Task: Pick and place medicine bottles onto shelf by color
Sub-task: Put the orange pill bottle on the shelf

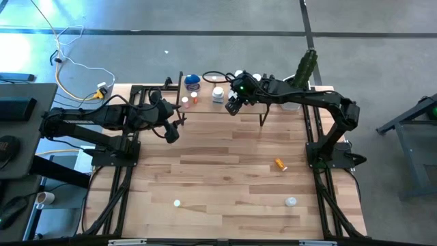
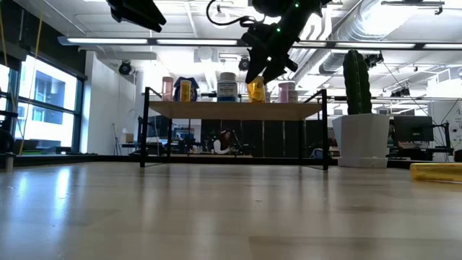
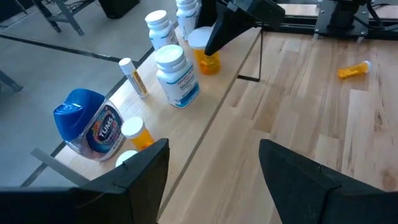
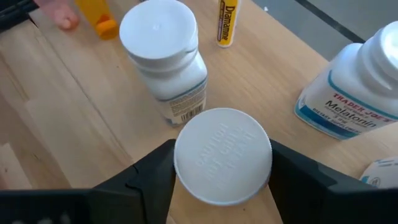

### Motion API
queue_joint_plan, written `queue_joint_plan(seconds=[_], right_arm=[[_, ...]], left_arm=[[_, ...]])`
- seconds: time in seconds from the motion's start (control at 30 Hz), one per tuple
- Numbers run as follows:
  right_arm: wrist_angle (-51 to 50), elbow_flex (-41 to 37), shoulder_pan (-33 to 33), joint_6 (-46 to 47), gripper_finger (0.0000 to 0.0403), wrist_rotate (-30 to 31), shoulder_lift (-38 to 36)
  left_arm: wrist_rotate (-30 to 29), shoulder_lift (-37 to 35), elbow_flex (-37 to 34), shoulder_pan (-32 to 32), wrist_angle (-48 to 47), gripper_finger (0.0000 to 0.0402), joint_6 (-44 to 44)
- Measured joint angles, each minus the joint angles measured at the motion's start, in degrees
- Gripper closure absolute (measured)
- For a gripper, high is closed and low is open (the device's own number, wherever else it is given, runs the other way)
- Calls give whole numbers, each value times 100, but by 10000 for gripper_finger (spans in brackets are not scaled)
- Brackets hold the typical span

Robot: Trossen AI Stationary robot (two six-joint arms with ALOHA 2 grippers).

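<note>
The shelf (image 2: 216, 109) stands at the table's far edge and carries several bottles: a blue-lidded jar (image 3: 87, 124), a white bottle (image 3: 178, 76), small orange vials (image 3: 138, 132) and a lip-balm tube (image 4: 227, 23). My right gripper (image 1: 235, 103) is over the shelf's middle, shut on an orange bottle with a white cap (image 2: 256, 89), next to a white bottle (image 4: 165, 59) and a blue-labelled one (image 4: 351, 93). My left gripper (image 1: 171, 132) hangs open and empty above the table, just in front of the shelf's left part. My right gripper pinches the orange bottle's white cap (image 4: 186, 163) between its two fingers, one on each side of the cap's rim. The fingers come from above, slanting down. The bottle stands upright with its base at the shelf board; whether it rests on the board I cannot tell.
An orange bottle (image 1: 280, 164) lies on its side at the table's right. Two small white things (image 1: 177, 203) (image 1: 291, 201) sit near the front edge. A cactus in a white pot (image 2: 359, 115) stands at the shelf's right end.
</note>
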Motion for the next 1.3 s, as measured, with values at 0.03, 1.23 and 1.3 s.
queue_joint_plan(seconds=[0.03,1.23,1.3], right_arm=[[2,0,0,0,181,1,0],[-761,2242,0,150,142,508,-26],[-882,2380,0,149,142,579,-28]], left_arm=[[7,0,0,0,0,163,0],[2772,26,0,-1033,-986,163,-975],[2772,26,0,-1274,-986,163,-1096]])
